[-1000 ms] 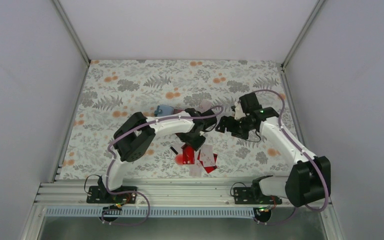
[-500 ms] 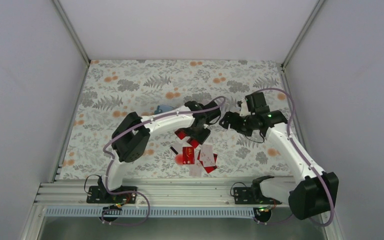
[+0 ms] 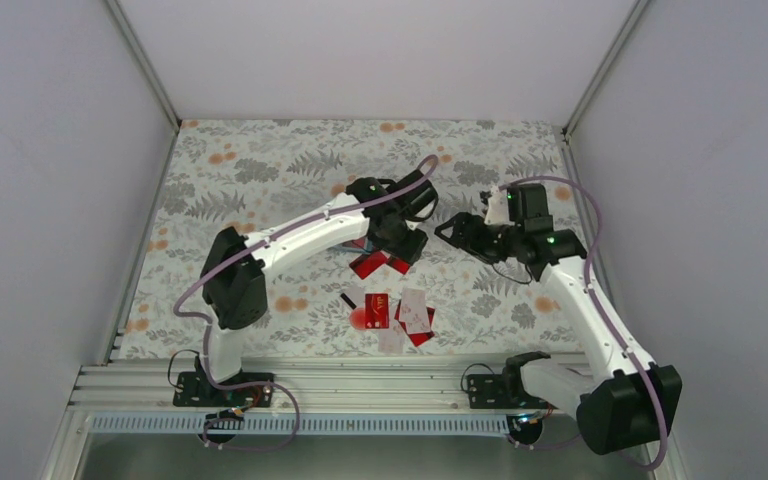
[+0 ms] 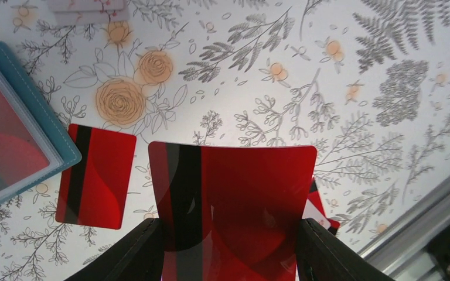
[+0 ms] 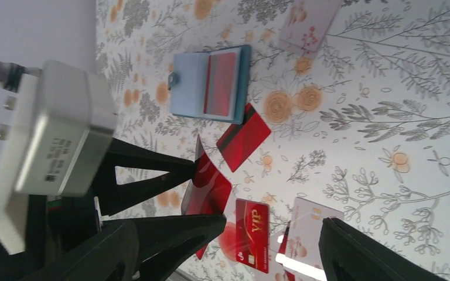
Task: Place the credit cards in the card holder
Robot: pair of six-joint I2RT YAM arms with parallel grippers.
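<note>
Since a second ago your left arm has stretched up-frame in the top view. The left gripper (image 4: 231, 234) carries a red card (image 4: 234, 193) clear of the cloth, jaws about half open on its side edges. The right gripper (image 3: 447, 235) has drawn off right, jaws wide and empty. So one card looks ready to load: your holder (image 4: 41, 117) lies open at upper left of the left wrist view, apart from the jaws.

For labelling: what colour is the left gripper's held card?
The held card is red with a black stripe; left wrist view.
</note>
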